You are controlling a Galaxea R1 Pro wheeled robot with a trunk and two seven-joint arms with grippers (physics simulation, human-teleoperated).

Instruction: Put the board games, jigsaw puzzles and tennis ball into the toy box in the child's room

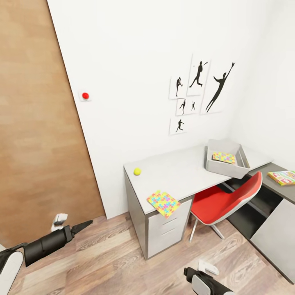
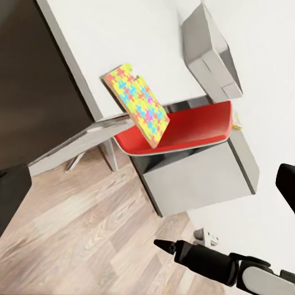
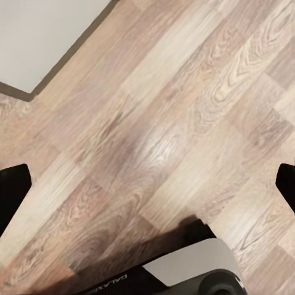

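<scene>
Desk (image 1: 184, 172) by white wall (image 1: 131, 73) — 2 grippers' spread: cannot tell.

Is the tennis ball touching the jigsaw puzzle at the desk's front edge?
Apart. The head view shows bare table between the tennis ball and the jigsaw puzzle.

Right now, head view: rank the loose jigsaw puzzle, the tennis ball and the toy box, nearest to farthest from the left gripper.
From the left gripper, low over the floor:
1. jigsaw puzzle, overhanging the table's near front edge.
2. tennis ball, further back near the table's left end.
3. toy box, at the far right end, already holding a second puzzle.
</scene>
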